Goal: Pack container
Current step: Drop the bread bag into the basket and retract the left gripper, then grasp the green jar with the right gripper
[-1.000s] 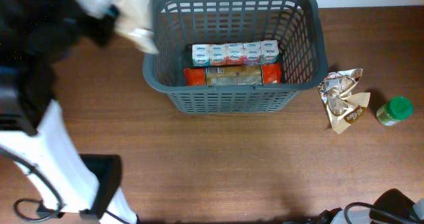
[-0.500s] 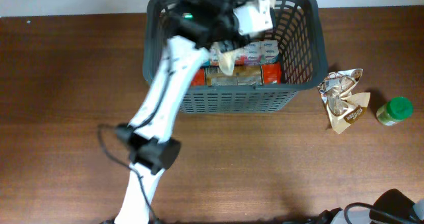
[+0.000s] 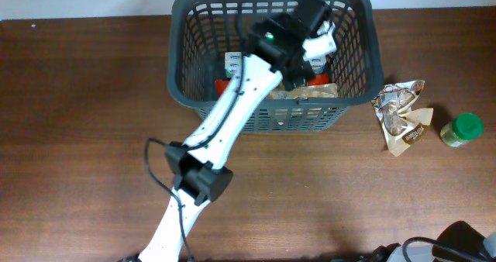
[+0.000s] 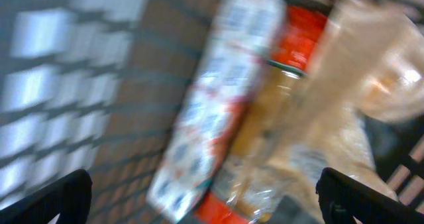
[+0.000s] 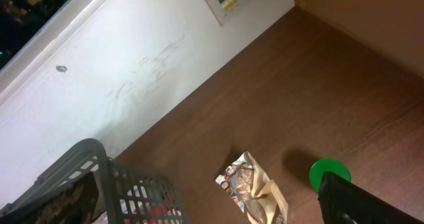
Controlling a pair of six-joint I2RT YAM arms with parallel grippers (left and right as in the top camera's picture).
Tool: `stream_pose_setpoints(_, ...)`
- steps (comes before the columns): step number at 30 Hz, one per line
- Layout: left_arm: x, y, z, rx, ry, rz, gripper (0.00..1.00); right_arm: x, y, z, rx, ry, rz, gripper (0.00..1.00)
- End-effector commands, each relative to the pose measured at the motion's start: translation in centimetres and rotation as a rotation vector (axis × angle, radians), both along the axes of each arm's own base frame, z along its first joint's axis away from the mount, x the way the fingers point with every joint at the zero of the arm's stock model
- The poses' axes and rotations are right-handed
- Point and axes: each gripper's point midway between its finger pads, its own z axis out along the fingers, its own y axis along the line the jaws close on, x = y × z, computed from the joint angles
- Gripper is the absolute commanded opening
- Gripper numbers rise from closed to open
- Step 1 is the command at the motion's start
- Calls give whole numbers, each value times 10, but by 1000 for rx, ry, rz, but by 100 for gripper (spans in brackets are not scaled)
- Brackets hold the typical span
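The container [image 3: 263, 118], a dark grey slotted basket, stands at the table's far middle. My left arm reaches into it from the front, and my left gripper [image 3: 316, 43] hangs open over the right half. In the blurred left wrist view its black fingertips [image 4: 46, 197] stand wide apart with nothing between them. Below lie a white patterned pack [image 4: 218, 98], a red pack [image 4: 301, 42] and a clear bag of tan contents [image 4: 331, 118]. That clear bag [image 3: 310, 93] rests against the container's front wall. My right gripper [image 5: 212, 211] is open, high above the table.
A crumpled brown snack bag [image 3: 401, 116] and a green-lidded jar [image 3: 463, 130] lie on the wood right of the basket. The right wrist view shows the snack bag [image 5: 255, 191], the green lid [image 5: 328, 174] and the basket's corner [image 5: 99, 164] near the white wall.
My left arm swung from the left edge over the basket with a pale bag in its gripper. The gripper opened, and the bag now lies in the basket's front right.
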Motion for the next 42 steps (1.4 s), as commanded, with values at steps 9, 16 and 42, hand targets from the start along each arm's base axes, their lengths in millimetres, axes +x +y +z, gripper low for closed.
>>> stream_pose_setpoints(9,-70,400,200,-609,-206,1186,99,1,-1,1,-6,-1,2,99)
stream_pose_setpoints(16,-76,453,82,-462,168,1420,99,7,-60,-60,-44,204,-182,99)
stream_pose_setpoints(42,-86,449,40,-400,316,1451,99,18,-81,-364,177,981,-126,99)
